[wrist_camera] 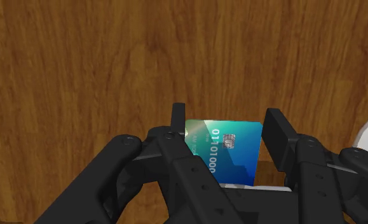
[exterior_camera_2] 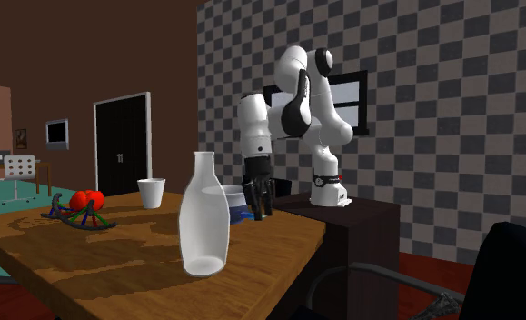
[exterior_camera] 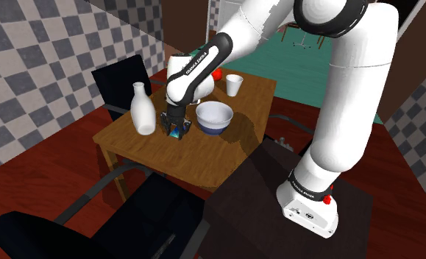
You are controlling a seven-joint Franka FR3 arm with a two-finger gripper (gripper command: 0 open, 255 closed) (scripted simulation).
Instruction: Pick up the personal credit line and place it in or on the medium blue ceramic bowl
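The black gripper (wrist_camera: 227,118) has its 2 flat fingers closed narrowly on the credit card (wrist_camera: 224,153), a thin glossy teal-blue rectangle with a metallic chip and raised digits. It sits over the middle of the grained wooden tabletop (exterior_camera: 174,158), between a smooth white bottle (exterior_camera: 142,110) and the round bowl (exterior_camera: 214,116), white with a blue base.

The white arm (exterior_camera: 329,110) arches over and down, its black hand (exterior_camera: 176,134) pointing straight down (fingers (wrist_camera: 279,137) clasped on a credit card (wrist_camera: 225,153)).
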